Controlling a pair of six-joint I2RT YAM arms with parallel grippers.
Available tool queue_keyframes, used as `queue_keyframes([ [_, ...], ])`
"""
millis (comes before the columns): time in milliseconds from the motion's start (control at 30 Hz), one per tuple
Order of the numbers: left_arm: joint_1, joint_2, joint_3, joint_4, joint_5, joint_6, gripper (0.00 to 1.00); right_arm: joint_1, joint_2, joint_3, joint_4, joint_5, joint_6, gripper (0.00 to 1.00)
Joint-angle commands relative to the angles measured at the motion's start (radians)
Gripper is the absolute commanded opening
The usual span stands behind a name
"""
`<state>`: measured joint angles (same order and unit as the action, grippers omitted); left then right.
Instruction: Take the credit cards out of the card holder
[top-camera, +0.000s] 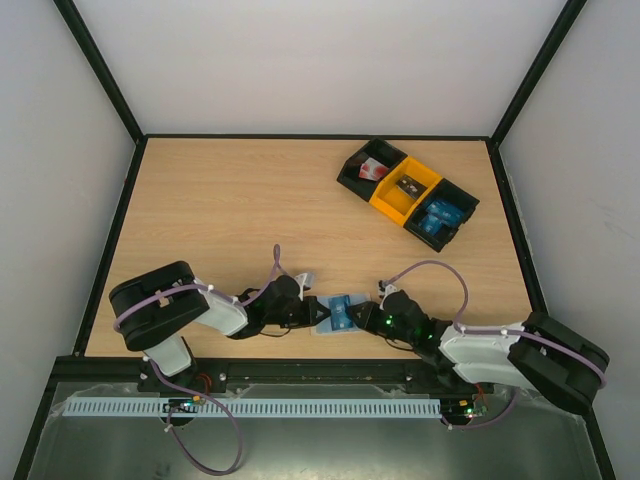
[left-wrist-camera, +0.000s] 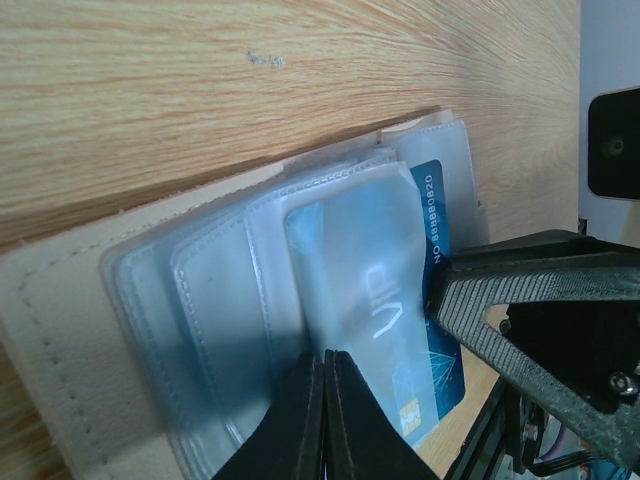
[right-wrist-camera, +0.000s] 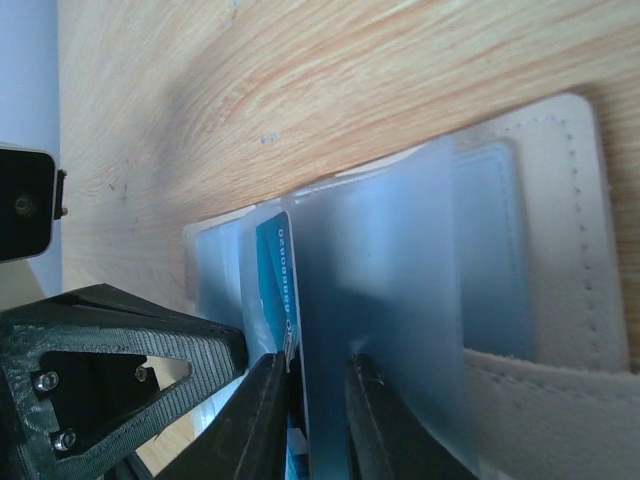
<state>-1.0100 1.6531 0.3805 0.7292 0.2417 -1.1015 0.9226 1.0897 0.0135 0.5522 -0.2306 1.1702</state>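
Note:
The card holder (top-camera: 340, 314) lies near the table's front edge between my two grippers. It has a cream stitched cover (left-wrist-camera: 60, 330) and several translucent blue-grey pockets (left-wrist-camera: 350, 250). My left gripper (left-wrist-camera: 326, 358) is shut, pinching the edge of one pocket from the left. A bright-blue credit card (left-wrist-camera: 441, 330) sticks out of a pocket behind that flap. My right gripper (right-wrist-camera: 312, 378) stands open a narrow gap. The blue card's (right-wrist-camera: 274, 275) edge rests against one finger, and a pocket sheet (right-wrist-camera: 400, 280) covers the other.
At the back right stands a row of bins: a black one (top-camera: 356, 172) with a red-and-white item, a yellow one (top-camera: 392, 203) with a small dark item, and a black one (top-camera: 462, 204) holding blue cards (top-camera: 438, 215). Black frame rails border the table.

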Motion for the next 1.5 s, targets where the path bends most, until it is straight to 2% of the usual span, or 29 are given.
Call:
queue_keyframes([
  [0, -0.004, 0.040, -0.042, -0.142, -0.047, 0.020, 0.03, -0.004, 0.036, -0.006, 0.023, -0.024, -0.013, 0.14],
  [67, -0.004, 0.035, -0.042, -0.147, -0.049, 0.020, 0.03, -0.005, 0.031, -0.007, 0.025, -0.020, -0.013, 0.04],
  [100, -0.002, 0.031, -0.042, -0.150, -0.052, 0.021, 0.03, -0.005, 0.022, -0.008, 0.017, -0.014, -0.011, 0.02],
  [200, -0.003, 0.017, -0.044, -0.167, -0.061, 0.021, 0.03, -0.005, -0.035, -0.012, -0.028, 0.023, -0.004, 0.02],
  [500, -0.002, -0.017, -0.066, -0.152, -0.079, -0.003, 0.03, -0.005, -0.312, 0.012, -0.329, 0.178, -0.012, 0.02],
  [600, -0.002, -0.033, -0.058, -0.152, -0.070, -0.006, 0.03, -0.005, -0.385, 0.025, -0.381, 0.202, -0.015, 0.02],
  [733, 0.000, -0.089, -0.016, -0.206, -0.056, 0.000, 0.14, -0.005, -0.424, 0.039, -0.386, 0.177, -0.011, 0.02],
  [833, 0.002, -0.164, 0.009, -0.259, -0.061, -0.009, 0.31, -0.005, -0.448, 0.036, -0.358, 0.142, -0.001, 0.02],
  [933, 0.011, -0.236, 0.011, -0.245, -0.051, -0.030, 0.50, -0.004, -0.484, 0.021, -0.300, 0.093, 0.015, 0.02],
  [1000, 0.015, -0.279, 0.008, -0.216, -0.040, -0.044, 0.57, -0.004, -0.515, 0.013, -0.273, 0.076, 0.029, 0.02],
  [1233, 0.016, -0.356, -0.016, -0.075, 0.012, -0.085, 0.66, -0.005, -0.628, -0.005, -0.184, 0.031, 0.093, 0.02],
  [1367, 0.016, -0.362, -0.048, 0.037, 0.051, -0.120, 0.65, -0.005, -0.642, -0.026, -0.115, 0.000, 0.133, 0.02],
  [1467, 0.016, -0.359, -0.065, 0.108, 0.073, -0.141, 0.61, -0.005, -0.638, -0.032, -0.087, -0.011, 0.145, 0.02],
])
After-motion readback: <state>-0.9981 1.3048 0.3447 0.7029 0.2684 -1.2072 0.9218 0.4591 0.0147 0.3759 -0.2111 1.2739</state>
